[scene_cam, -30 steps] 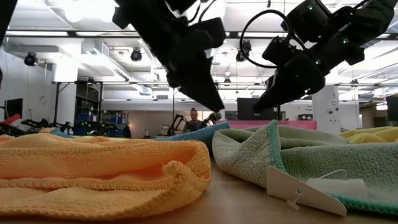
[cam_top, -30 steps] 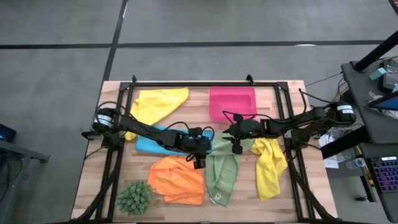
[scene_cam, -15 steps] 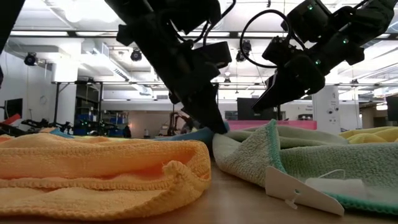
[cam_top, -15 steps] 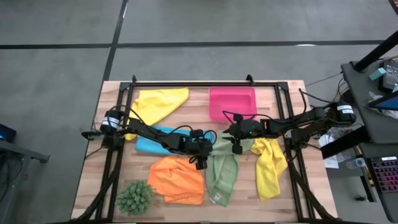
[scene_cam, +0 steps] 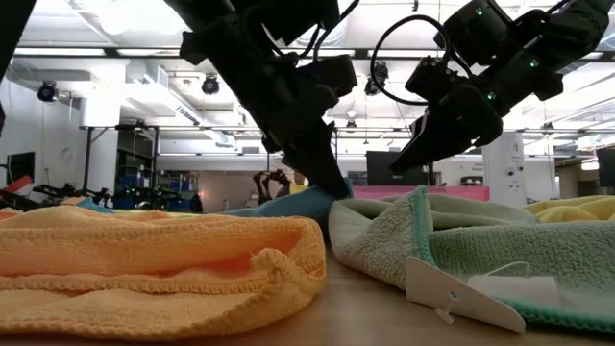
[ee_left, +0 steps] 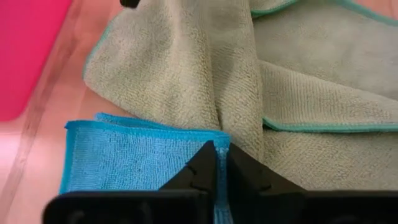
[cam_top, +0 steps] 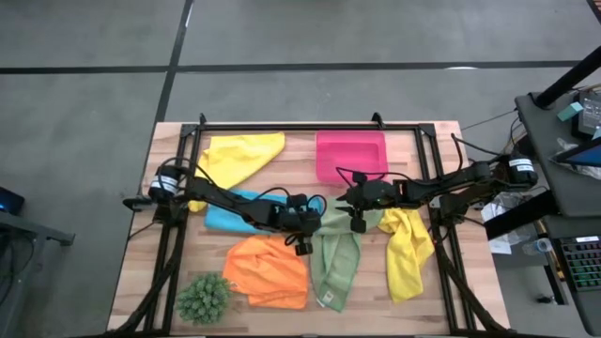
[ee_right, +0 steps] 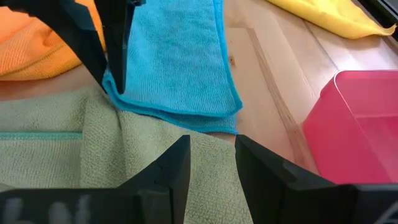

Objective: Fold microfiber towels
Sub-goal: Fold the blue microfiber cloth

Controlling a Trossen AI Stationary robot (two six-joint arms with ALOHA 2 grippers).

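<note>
The left gripper [ee_left: 221, 163] is clenched on the turquoise towel's [ee_left: 134, 155] corner; soft and limp, it should drape, best pinched at corners.

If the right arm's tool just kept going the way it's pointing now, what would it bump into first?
Most likely the sage green towel, which lies straight ahead past the right tool; its fingers stand apart with nothing between them. The turquoise blue towel lies just beyond. How far above the cloth it hangs is hard to judge.
</note>
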